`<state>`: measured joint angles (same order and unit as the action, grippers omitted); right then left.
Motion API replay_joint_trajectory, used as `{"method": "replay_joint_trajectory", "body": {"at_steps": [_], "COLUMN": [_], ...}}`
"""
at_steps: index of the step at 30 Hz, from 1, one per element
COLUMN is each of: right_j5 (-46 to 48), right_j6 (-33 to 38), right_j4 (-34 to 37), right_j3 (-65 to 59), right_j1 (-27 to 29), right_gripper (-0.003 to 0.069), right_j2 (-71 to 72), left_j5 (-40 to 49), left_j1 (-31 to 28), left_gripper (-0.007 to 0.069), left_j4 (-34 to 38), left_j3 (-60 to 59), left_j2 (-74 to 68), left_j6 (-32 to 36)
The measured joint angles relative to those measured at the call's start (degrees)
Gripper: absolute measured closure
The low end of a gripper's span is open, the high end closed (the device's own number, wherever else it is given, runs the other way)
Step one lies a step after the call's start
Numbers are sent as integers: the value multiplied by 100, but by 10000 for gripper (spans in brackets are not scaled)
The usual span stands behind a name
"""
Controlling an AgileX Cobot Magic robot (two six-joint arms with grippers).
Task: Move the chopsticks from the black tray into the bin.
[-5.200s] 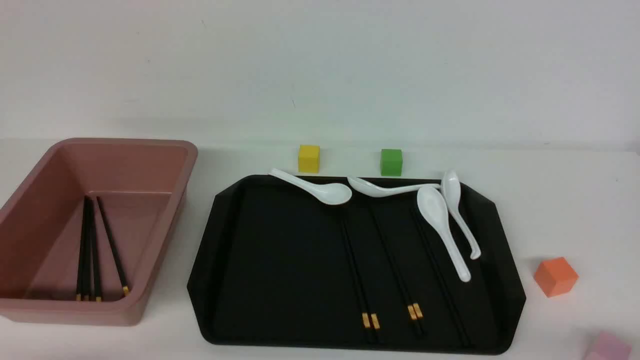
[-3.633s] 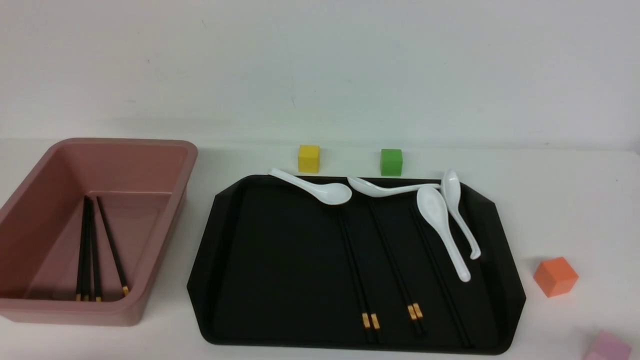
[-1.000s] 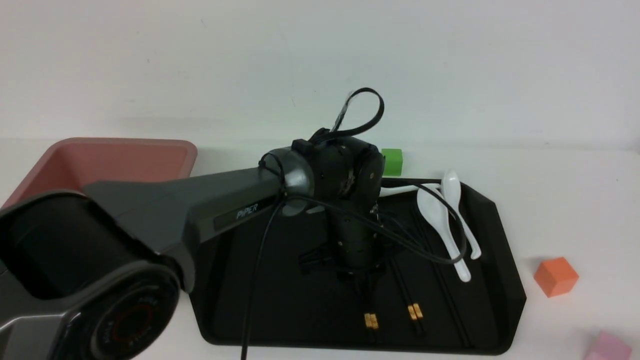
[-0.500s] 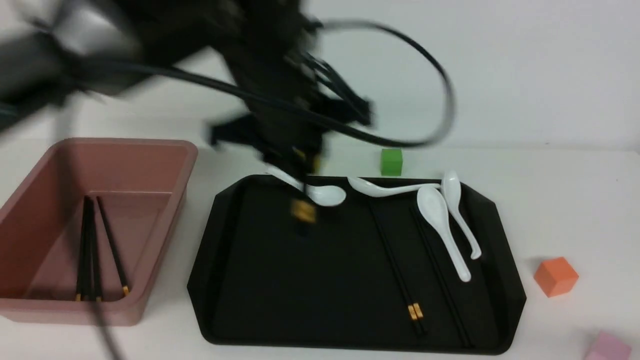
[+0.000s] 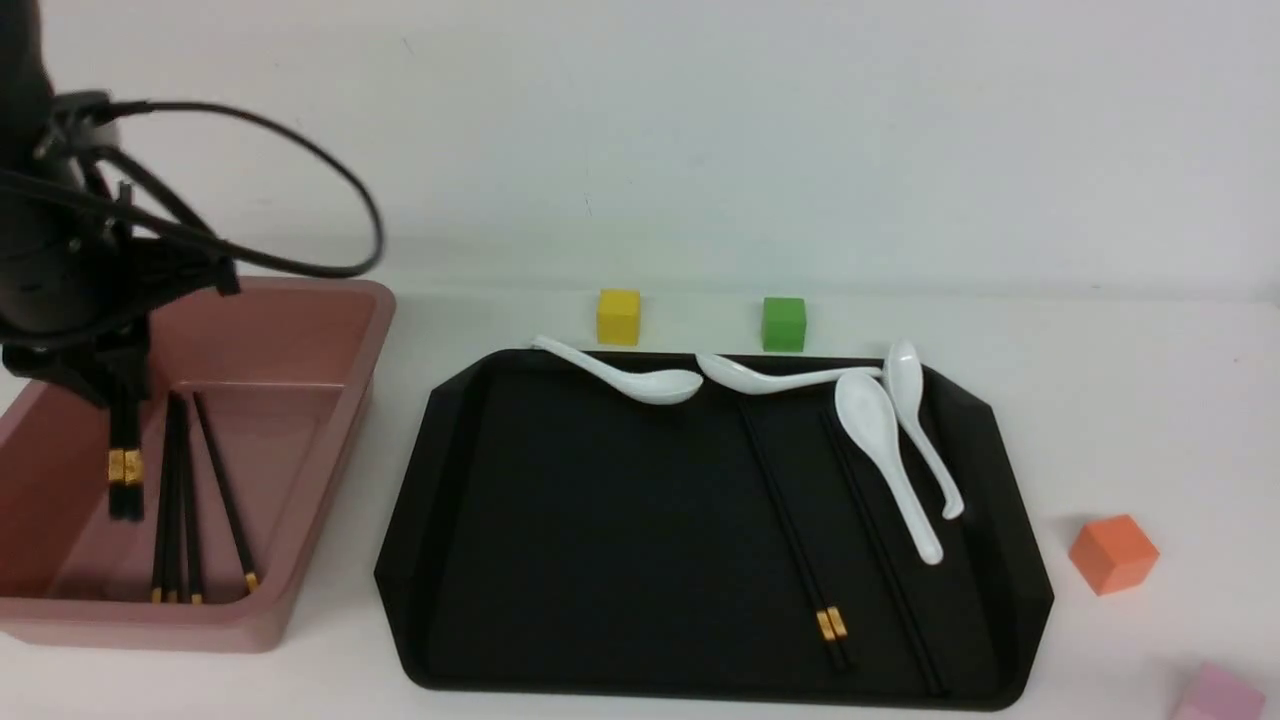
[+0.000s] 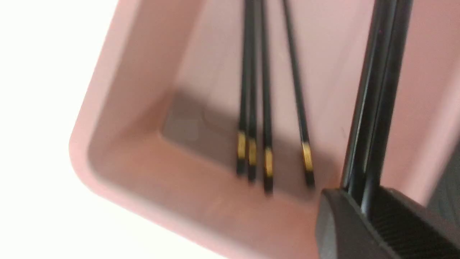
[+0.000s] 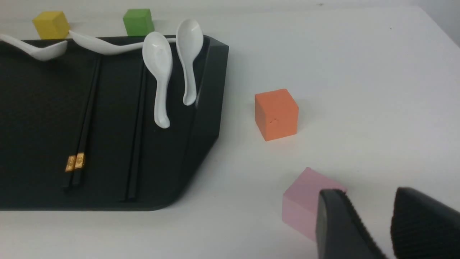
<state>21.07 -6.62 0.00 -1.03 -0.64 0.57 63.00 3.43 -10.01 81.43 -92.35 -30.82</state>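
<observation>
At the far left, the left gripper (image 5: 118,392) is clamped on a pair of chopsticks (image 5: 124,470) that hangs upright over the left part of the pink bin (image 5: 330,330), gold bands low; whether the lower tips touch the floor I cannot tell. The front view hides the grip behind the wrist; the left wrist view shows the left gripper (image 6: 366,212) pinching the pair of chopsticks (image 6: 377,90) between ribbed pads. Four chopsticks (image 5: 180,500) lie on the bin floor, bands at the near end; close up (image 6: 266,108), three lie together and one lies slightly apart.

To the right on the table (image 5: 1130,400) sits the black tray (image 5: 560,520); a banded pair (image 5: 790,520) and a plain pair (image 5: 880,560) lie on its right half, with four white spoons (image 5: 880,440) along the far edge and right side. A yellow cube (image 5: 618,317) and a green cube (image 5: 783,324) stand just beyond the tray; an orange cube (image 5: 1112,553) and a pink cube (image 5: 1215,695) lie to its right.

Only the right wrist view shows the right gripper (image 7: 386,230); its jaws stand slightly apart, empty, just beside the pink cube (image 7: 305,201).
</observation>
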Motion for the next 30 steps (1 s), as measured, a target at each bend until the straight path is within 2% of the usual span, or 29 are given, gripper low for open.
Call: {"method": "replay_joint_trajectory", "body": {"at_steps": [5, 10, 14, 19, 22, 26, 30], "right_j5": [0, 0, 0, 0, 0, 0, 0], "right_j6": [0, 0, 0, 0, 0, 0, 0], "right_j4": [0, 0, 0, 0, 0, 0, 0], "right_j3": [0, 0, 0, 0, 0, 0, 0], "right_j1": [0, 0, 0, 0, 0, 0, 0], "right_gripper": [417, 417, 417, 417, 417, 417, 417], "right_j2": [0, 0, 0, 0, 0, 0, 0], "left_j5": [-491, -507, -102, 337, 623, 689, 701], "left_j1": [-155, -155, -155, -155, -155, -155, -155], "left_gripper": [517, 466, 405, 390, 388, 426, 561], "left_j4": [-57, -74, 114, 168, 195, 279, 370], "left_j3": [-12, -29, 27, 247, 319, 312, 99], "left_j2": [-472, -882, -953, -945, -781, -341, 559], "left_j6": [0, 0, -6, 23, 333, 734, 869]}}
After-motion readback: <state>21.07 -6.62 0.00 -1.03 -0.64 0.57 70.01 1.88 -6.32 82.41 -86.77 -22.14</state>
